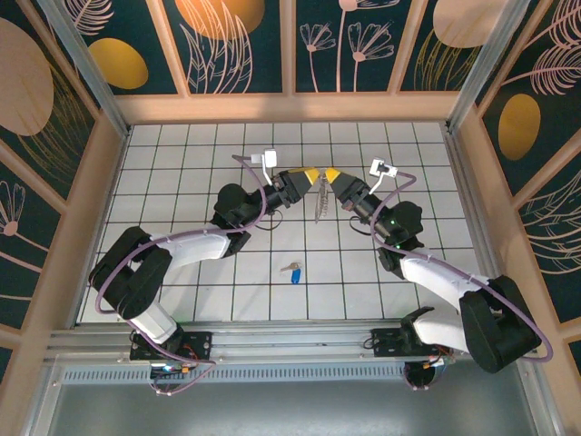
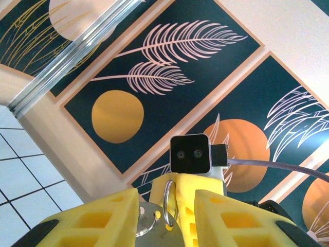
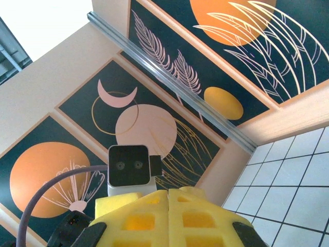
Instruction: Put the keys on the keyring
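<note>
Keyring (image 2: 165, 198), thin metal loop, pinched by clenched right gripper (image 3: 168, 195); blue-headed key (image 1: 292, 271) lies loose.

White tiled floor (image 1: 182, 154) with dark grid lines fills the centre, boxed by pale-framed dark teal wall panels (image 1: 245, 45) printed with orange discs and pale leaves. An aluminium rail (image 1: 290, 338) crosses the bottom.

- Left arm (image 1: 182, 247): reaching forward and inward, elbow bending outward.
- Left end effector (image 1: 311, 175): pointing right, its yellow fingers (image 2: 103, 221) standing slightly apart.
- Right arm (image 1: 436, 277): reaching forward and inward, mirroring the other.
- Right end effector (image 1: 334, 176): pointing left, its fingers (image 3: 139, 216) pressing together, its tip nearly meeting the opposite tip.
</note>
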`<move>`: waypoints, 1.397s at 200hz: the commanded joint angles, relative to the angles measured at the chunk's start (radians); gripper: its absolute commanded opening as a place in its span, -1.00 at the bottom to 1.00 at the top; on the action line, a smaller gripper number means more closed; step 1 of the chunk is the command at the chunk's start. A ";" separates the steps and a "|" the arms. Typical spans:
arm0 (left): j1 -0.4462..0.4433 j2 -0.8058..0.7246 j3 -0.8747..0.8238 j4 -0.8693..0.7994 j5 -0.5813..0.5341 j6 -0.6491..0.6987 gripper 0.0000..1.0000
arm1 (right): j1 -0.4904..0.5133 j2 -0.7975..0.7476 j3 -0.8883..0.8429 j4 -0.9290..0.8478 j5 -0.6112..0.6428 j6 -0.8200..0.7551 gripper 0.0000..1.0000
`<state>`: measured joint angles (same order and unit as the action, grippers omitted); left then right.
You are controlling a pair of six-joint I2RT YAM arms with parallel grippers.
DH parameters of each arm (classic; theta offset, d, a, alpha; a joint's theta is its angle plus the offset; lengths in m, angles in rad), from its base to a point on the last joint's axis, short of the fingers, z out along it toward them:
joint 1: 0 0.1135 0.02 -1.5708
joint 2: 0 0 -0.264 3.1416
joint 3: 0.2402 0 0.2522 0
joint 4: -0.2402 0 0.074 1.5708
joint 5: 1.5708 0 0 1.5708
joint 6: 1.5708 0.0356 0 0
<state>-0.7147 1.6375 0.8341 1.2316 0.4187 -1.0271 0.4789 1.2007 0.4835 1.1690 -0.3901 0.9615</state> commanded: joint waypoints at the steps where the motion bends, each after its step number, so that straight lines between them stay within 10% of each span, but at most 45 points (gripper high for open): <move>1: -0.009 0.018 0.030 0.055 0.024 -0.014 -0.32 | 0.011 0.009 0.037 0.081 -0.001 0.017 -1.00; 55: -0.014 0.024 0.034 0.058 0.026 -0.013 -0.41 | 0.021 0.026 0.047 0.084 -0.004 0.016 -1.00; 116: -0.015 0.021 0.031 0.063 0.028 -0.007 -1.00 | 0.018 0.026 0.044 0.060 -0.010 -0.001 -1.00; 149: -0.015 -0.034 0.046 -0.092 0.023 0.104 -1.00 | -0.089 -0.056 0.014 -0.045 -0.055 -0.018 -0.17; 216: -0.012 -0.069 0.260 -0.598 0.180 0.458 -1.00 | -0.290 -0.159 -0.010 -0.198 -0.307 -0.098 -0.09; 279: -0.011 -0.036 0.331 -0.660 0.301 0.487 -1.00 | -0.291 -0.153 -0.005 -0.144 -0.460 -0.125 -0.13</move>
<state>-0.7258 1.5921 1.1301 0.5999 0.6495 -0.5789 0.1913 1.0500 0.4759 0.9756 -0.7612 0.8642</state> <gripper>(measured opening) 0.058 0.441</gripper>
